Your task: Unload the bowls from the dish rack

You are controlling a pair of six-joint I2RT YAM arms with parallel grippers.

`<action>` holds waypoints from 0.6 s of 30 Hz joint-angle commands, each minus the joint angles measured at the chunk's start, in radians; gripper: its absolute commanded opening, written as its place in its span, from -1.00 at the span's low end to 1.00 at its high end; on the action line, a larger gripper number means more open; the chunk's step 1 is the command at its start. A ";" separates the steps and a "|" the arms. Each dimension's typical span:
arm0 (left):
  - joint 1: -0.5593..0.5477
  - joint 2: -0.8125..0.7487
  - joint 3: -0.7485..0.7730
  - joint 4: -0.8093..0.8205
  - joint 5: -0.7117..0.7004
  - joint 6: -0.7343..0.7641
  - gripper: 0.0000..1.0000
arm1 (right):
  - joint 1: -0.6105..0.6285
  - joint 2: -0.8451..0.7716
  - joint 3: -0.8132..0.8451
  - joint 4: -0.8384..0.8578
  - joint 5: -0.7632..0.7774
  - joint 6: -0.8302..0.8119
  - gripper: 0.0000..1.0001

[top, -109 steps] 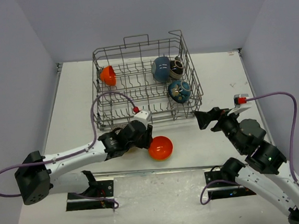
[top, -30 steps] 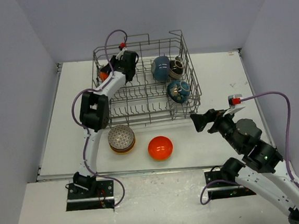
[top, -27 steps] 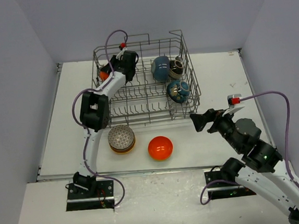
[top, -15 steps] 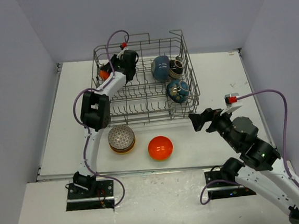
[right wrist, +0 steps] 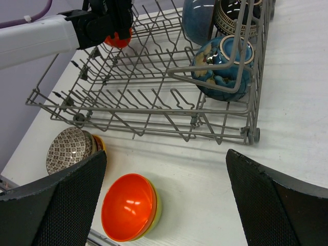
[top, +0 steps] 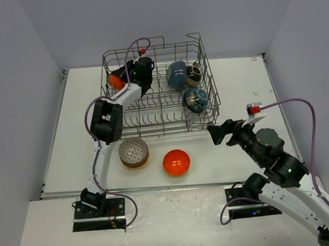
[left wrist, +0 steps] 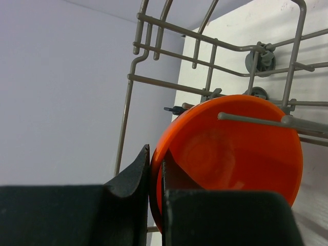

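The left end effector point(left wrist: 155, 177) is clamped on the rim of a small round orange ceramic bowl point(left wrist: 230, 148), one black finger on the outside of the rim and the other on the inside. This bowl stands on its edge among the tines in the far-left corner of the large rectangular grey wire dish rack point(top: 159, 119), close to the left wall. At the right side of the rack are three more bowls: a plain blue round bowl point(top: 177, 74) at the far end, a dark patterned bowl point(top: 194, 74) touching its right side, and a teal patterned bowl point(top: 197, 100) nearer. The right end effector point(top: 216, 133) hovers just off the rack's near-right corner with its fingers spread wide, holding nothing. On the white desk point(top: 242, 87) near the rack lie a red-orange glossy bowl point(top: 176, 162), nested in a yellow-green one, and to its left a zigzag patterned bowl point(top: 133, 151) stacked on others.
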 commanded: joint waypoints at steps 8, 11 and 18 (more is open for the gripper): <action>-0.019 -0.170 0.041 0.311 -0.128 0.166 -1.00 | -0.001 0.001 0.006 0.040 -0.007 -0.012 0.98; -0.021 -0.185 0.038 0.356 -0.122 0.198 -1.00 | -0.001 0.001 0.006 0.039 -0.009 -0.012 0.98; -0.027 -0.208 0.038 0.385 -0.132 0.232 -1.00 | -0.001 -0.002 0.005 0.039 -0.009 -0.010 0.98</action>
